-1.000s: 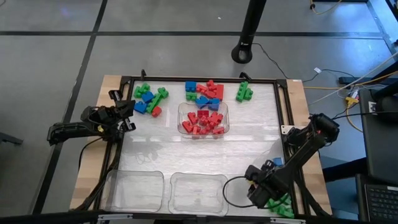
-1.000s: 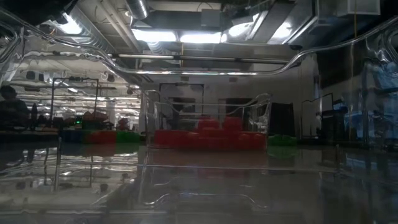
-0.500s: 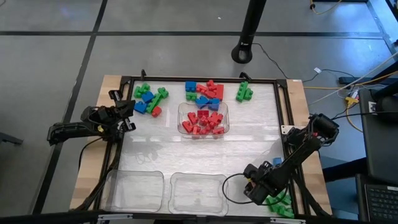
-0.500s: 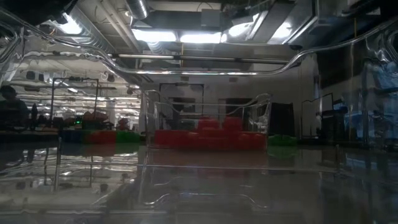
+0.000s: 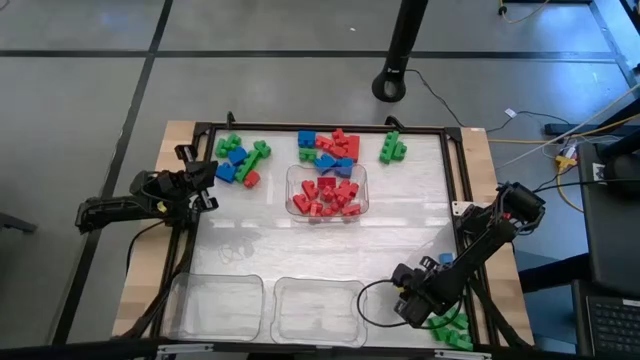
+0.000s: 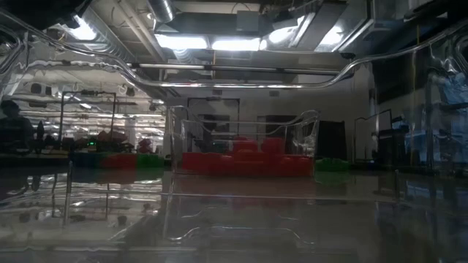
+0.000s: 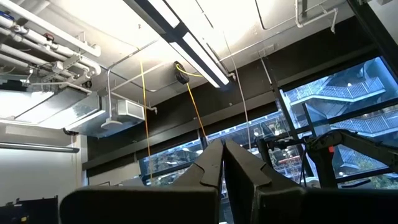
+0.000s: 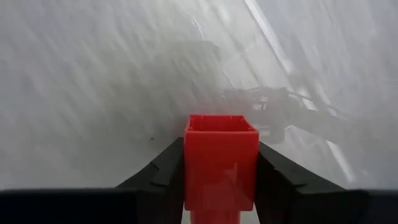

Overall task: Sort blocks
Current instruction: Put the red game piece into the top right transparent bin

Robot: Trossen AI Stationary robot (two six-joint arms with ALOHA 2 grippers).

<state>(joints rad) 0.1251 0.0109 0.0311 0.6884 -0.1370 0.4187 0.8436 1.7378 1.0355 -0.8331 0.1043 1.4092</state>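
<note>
In the right wrist view a red block [image 8: 221, 165] sits between the fingers of my right gripper [image 8: 221, 149], which is shut on it. In the high view that gripper [image 5: 412, 303] points down at the table's near right corner, and the arm hides the block there. Mixed red, green and blue blocks lie in piles along the far edge [image 5: 240, 162] [image 5: 328, 148], with a green cluster [image 5: 392, 148] beside them. My left gripper [image 5: 205, 185] waits shut at the table's left edge; in the left wrist view it [image 7: 221, 149] points up at the ceiling. My right gripper pinches the red block by two opposite sides [image 8: 189, 168] between its two fingers [image 8: 161, 171]. The fingers come from above, pointing down. The block's square end [image 8: 221, 122] sticks out past the fingertips toward the table; I cannot tell whether it rests there.
A clear tray [image 5: 327, 205] in the table's middle holds several red blocks. Two clear trays [image 5: 215, 305] [image 5: 320, 310] stand at the near edge. A few green blocks [image 5: 450, 328] lie just right of my right gripper. A black frame [image 5: 455, 180] borders the table.
My right gripper has sunk toward the table and shifted slightly toward the left edge. My left arm has kept still.
</note>
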